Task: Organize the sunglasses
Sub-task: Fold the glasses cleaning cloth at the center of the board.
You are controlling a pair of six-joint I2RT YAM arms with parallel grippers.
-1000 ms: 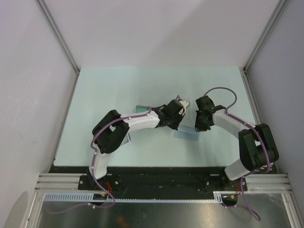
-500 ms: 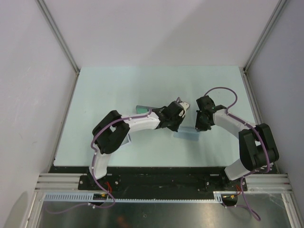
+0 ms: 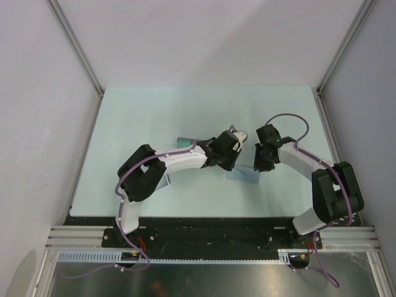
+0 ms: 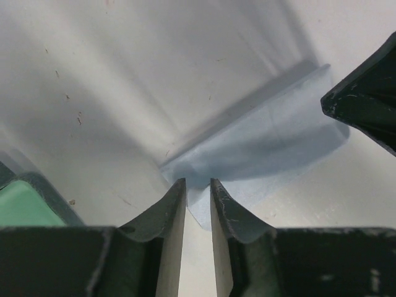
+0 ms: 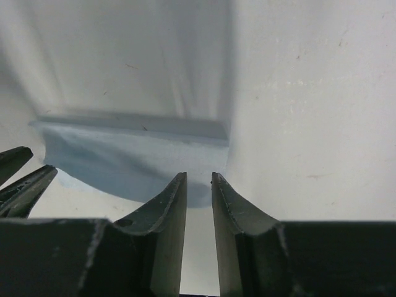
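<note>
The left gripper (image 4: 197, 182) and right gripper (image 5: 198, 176) sit slightly open at the blue cloth (image 5: 133, 154), holding nothing. The cloth step looks unfinished. Next the right one should close on the cloth.

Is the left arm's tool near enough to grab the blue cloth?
Probably yes. The left tool sits right at the edge of the blue cloth, jaws slightly apart, with nothing lying between them. The right tool is at another edge of it, not blocking.

The cloth (image 4: 266, 148) is plain grey-blue; the table (image 3: 185, 111) pale mint (nearly white in the wrist views); the arms (image 3: 179, 162) white and black; their cables (image 3: 291, 117) purple.
</note>
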